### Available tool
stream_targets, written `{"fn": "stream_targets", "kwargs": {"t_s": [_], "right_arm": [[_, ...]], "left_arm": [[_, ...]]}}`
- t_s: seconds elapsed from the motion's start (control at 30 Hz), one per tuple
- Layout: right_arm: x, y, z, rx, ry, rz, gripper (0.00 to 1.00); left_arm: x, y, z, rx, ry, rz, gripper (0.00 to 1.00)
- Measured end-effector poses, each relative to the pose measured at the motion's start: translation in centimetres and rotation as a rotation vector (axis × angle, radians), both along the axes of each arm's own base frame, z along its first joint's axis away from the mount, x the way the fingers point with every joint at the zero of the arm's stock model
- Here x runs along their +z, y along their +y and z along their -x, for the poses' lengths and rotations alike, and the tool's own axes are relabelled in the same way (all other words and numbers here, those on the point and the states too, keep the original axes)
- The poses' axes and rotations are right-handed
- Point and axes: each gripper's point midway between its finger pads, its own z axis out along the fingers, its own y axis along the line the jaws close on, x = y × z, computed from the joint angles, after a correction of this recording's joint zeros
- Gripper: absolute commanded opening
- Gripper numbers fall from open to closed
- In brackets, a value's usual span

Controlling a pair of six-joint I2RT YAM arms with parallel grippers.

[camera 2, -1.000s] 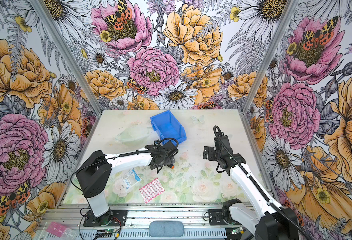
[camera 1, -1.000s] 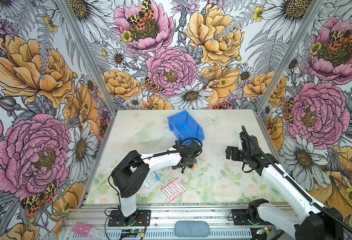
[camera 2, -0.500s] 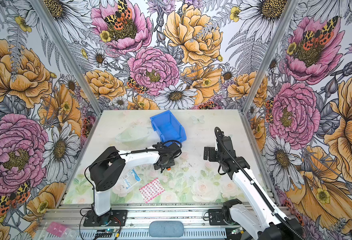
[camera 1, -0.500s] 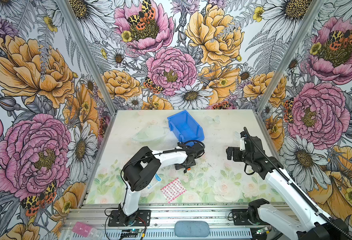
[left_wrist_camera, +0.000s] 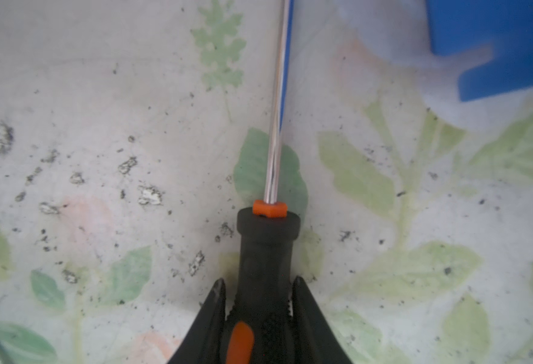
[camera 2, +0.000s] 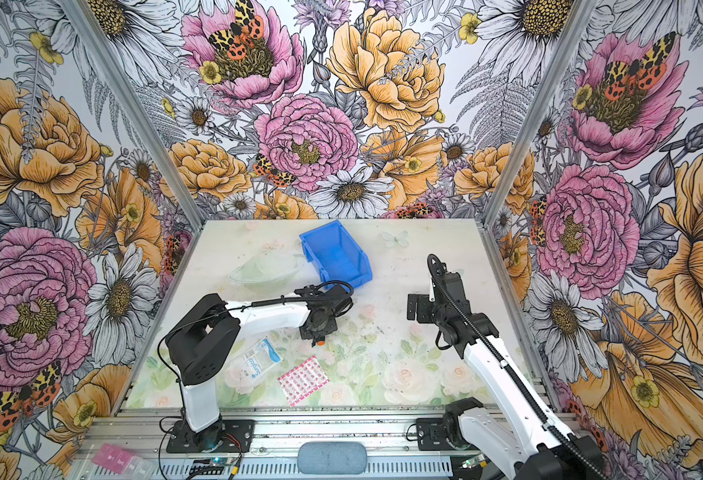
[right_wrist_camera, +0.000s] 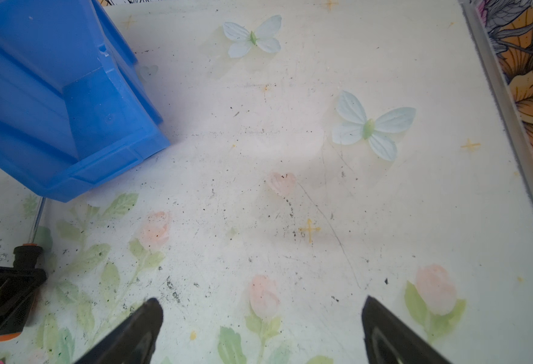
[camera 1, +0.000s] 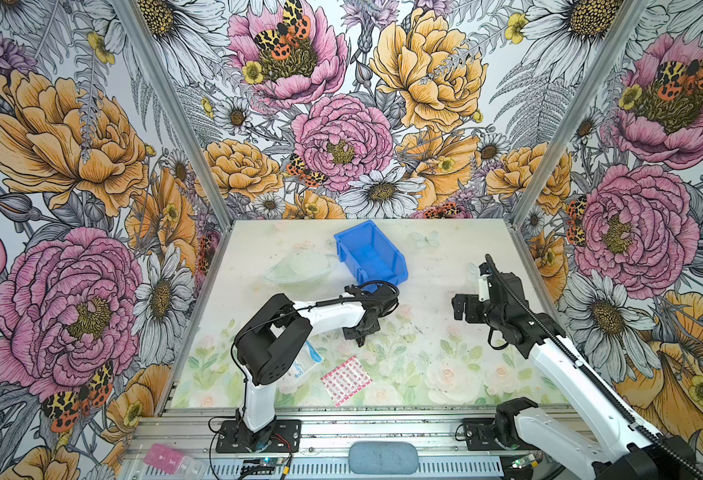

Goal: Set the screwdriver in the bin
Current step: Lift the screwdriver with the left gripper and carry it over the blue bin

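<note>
Screwdriver [left_wrist_camera: 266, 252] gripped and lifted off the table [left_wrist_camera: 101, 126].
My left gripper [left_wrist_camera: 258, 281] is clamped across the black handle, low over the table; the shaft points toward the bin [camera 1: 383, 276], its tip just beside the front lip. The right gripper [right_wrist_camera: 260, 304] hangs apart and empty, clear of both. I judge the good move is to raise straight higher first, so the tip clears the lip, then carry over the opening and release low, keeping the shaft level.
</note>
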Motion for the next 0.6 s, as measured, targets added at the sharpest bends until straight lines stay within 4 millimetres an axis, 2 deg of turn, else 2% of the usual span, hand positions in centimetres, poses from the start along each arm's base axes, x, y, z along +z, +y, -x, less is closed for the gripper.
{"fn": "stream_targets", "kwargs": {"t_s": [0.13, 0.23, 0.5, 0.6], "right_arm": [[-0.1, 0.0, 0.0, 0.000, 0.004, 0.001, 1.00], [0.0, 0.0, -0.1, -0.001, 0.002, 0.000, 0.99], [0.2, 0.3, -0.3, -0.006, 0.002, -0.023, 1.00], [0.3, 0.3, -0.4, -0.015, 0.000, -0.032, 0.99]], "left_arm": [[1.4, 0.7, -0.3, 0.009, -0.021, 0.021, 0.05], [3.7, 1.2, -1.0, 0.018, -0.064, 0.062, 0.05], [9.7, 4.6, -3.8, 0.068, -0.188, 0.133, 0.08], [11.7, 4.9, -5.6, 0.053, -0.226, 0.139, 0.08]]}}
